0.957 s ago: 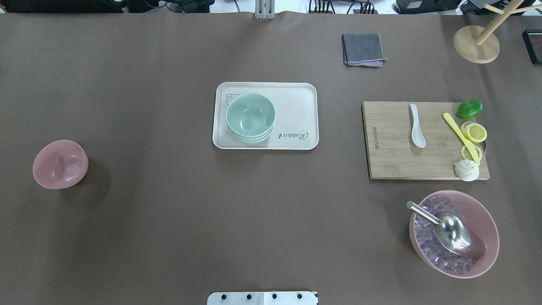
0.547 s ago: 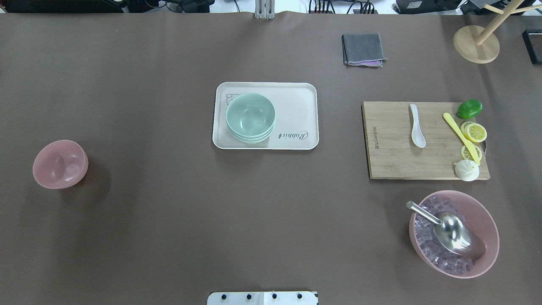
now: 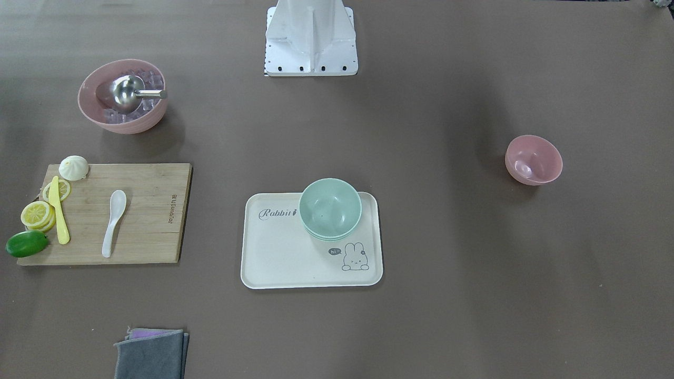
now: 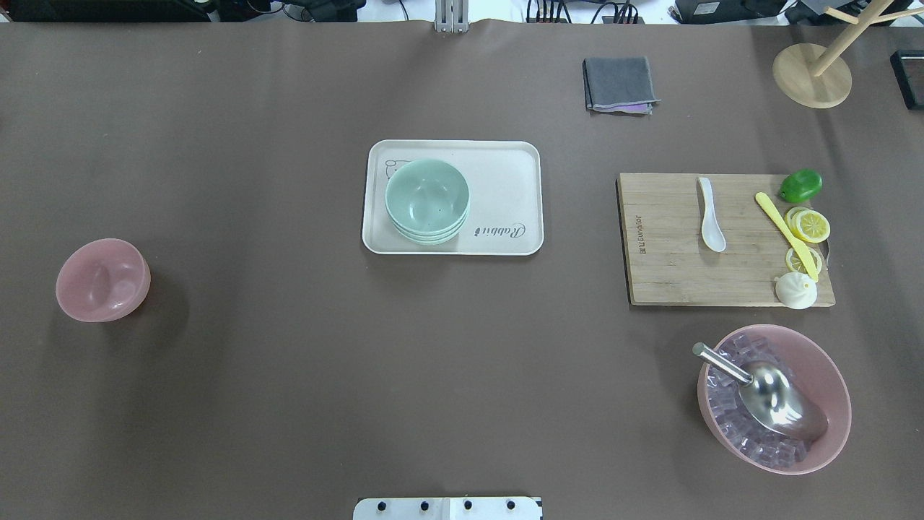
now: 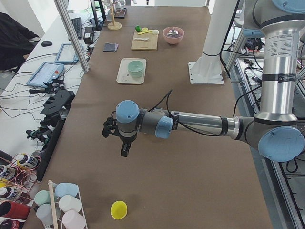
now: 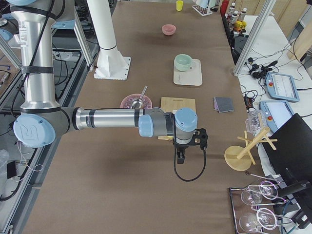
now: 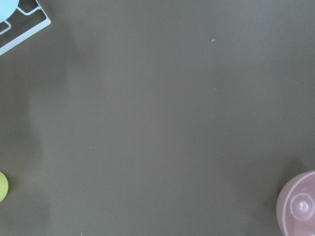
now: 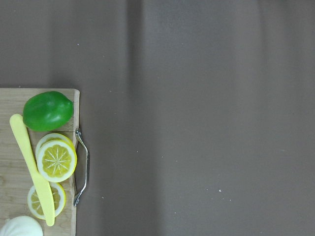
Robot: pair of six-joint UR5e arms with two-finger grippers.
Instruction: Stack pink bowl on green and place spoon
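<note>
The small pink bowl [image 4: 103, 280] stands empty at the table's left; it also shows in the front view [image 3: 533, 159] and at the lower right corner of the left wrist view [image 7: 300, 206]. Stacked green bowls [image 4: 427, 201] sit on a cream tray [image 4: 505, 180] in the middle. A white spoon [image 4: 711, 214] lies on a wooden cutting board [image 4: 664, 245] at the right. My left gripper [image 5: 125, 151] shows only in the left side view, my right gripper [image 6: 181, 157] only in the right side view. I cannot tell whether either is open or shut.
A large pink bowl [image 4: 830, 390] of ice cubes holds a metal scoop [image 4: 765, 393]. A lime [image 4: 800, 185], lemon slices, a yellow knife [image 4: 785, 234] and a bun lie on the board. A grey cloth [image 4: 619, 84] and a wooden stand [image 4: 811, 75] are at the far edge.
</note>
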